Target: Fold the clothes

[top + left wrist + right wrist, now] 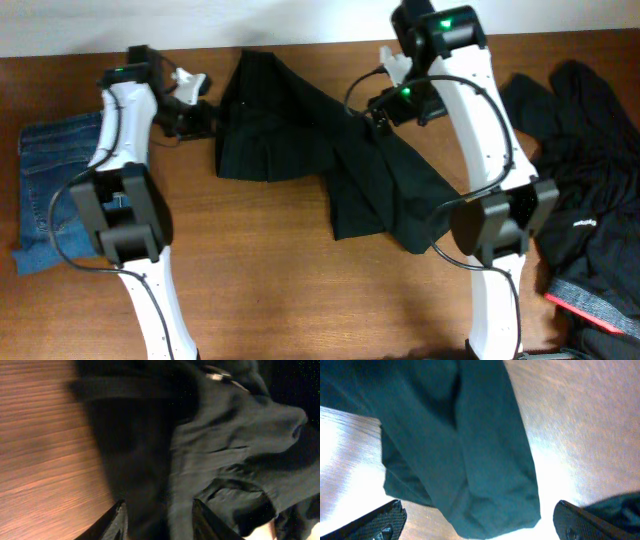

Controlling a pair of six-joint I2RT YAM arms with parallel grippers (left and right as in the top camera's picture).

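Left end effector (159,521) stands part-way open, its fingers just above the left end of the black trousers (300,140), with nothing in the gap. Right end effector (480,522), spread wide and holding nothing, hangs above a trouser leg. The trousers lie bent across the middle of the desk (300,290). Blue denim jeans (50,190) lie at its left edge and a heap of black garments (590,190) at its right.

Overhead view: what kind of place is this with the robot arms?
Probably a robot lab or testing room. A white left arm and right arm stand at a wooden table, with black trousers spread between them, blue jeans at one edge and a pile of dark clothes at the other.
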